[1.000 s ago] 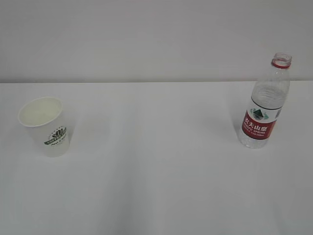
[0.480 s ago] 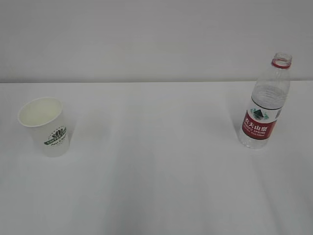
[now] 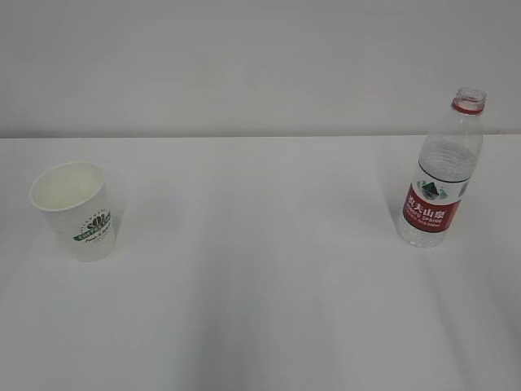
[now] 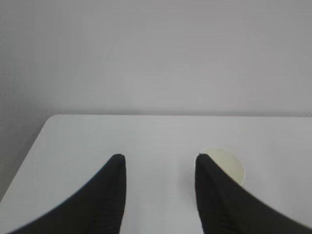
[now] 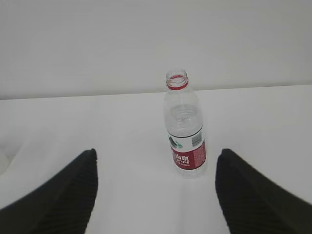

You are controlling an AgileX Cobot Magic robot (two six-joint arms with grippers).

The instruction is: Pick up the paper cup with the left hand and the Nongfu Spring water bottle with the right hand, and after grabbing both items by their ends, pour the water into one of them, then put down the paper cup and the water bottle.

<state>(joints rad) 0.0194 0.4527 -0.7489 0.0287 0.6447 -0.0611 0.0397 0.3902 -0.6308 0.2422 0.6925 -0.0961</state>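
The left hand (image 4: 158, 195) hangs above the white table (image 3: 260, 285), fingers parted about halfway and holding nothing; the paper cup (image 3: 75, 209) stands upright at the table's left, partly behind one fingertip. The right hand (image 5: 156, 190) spreads wide and empty (well above the table), the uncapped Nongfu Spring water bottle (image 5: 184, 127) upright ahead between its fingers.
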